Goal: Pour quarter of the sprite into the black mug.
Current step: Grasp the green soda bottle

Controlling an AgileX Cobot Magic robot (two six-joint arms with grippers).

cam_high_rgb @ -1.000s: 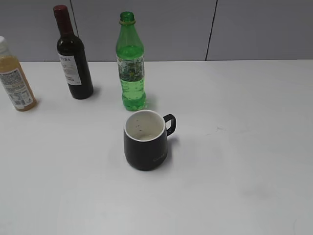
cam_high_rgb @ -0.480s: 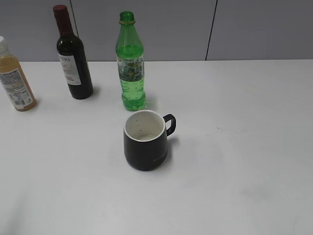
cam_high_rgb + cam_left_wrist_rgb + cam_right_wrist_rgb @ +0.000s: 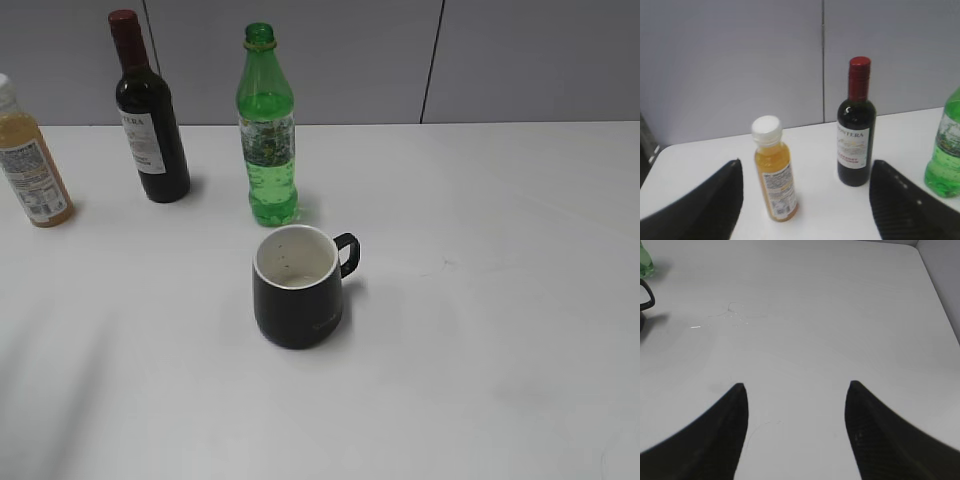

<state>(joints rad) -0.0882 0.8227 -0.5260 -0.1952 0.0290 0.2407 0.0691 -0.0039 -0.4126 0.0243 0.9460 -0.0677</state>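
Observation:
The sprite (image 3: 267, 130), a green plastic bottle with no cap, stands upright at the back middle of the white table (image 3: 480, 300). Its edge shows at the right of the left wrist view (image 3: 946, 155) and its base at the top left corner of the right wrist view (image 3: 645, 262). The black mug (image 3: 297, 285) stands in front of it, handle pointing right, white inside. Only its handle shows in the right wrist view (image 3: 646, 295). My left gripper (image 3: 805, 167) is open and empty, facing the bottles. My right gripper (image 3: 796, 386) is open and empty over bare table. Neither gripper shows in the exterior view.
A dark wine bottle with a red top (image 3: 150, 115) stands left of the sprite, also in the left wrist view (image 3: 856, 130). An orange juice bottle (image 3: 28, 155) stands at the far left, also in the left wrist view (image 3: 775, 170). A grey wall runs behind the table.
The objects have not moved. A faint shadow has spread over the table's lower left in the exterior view.

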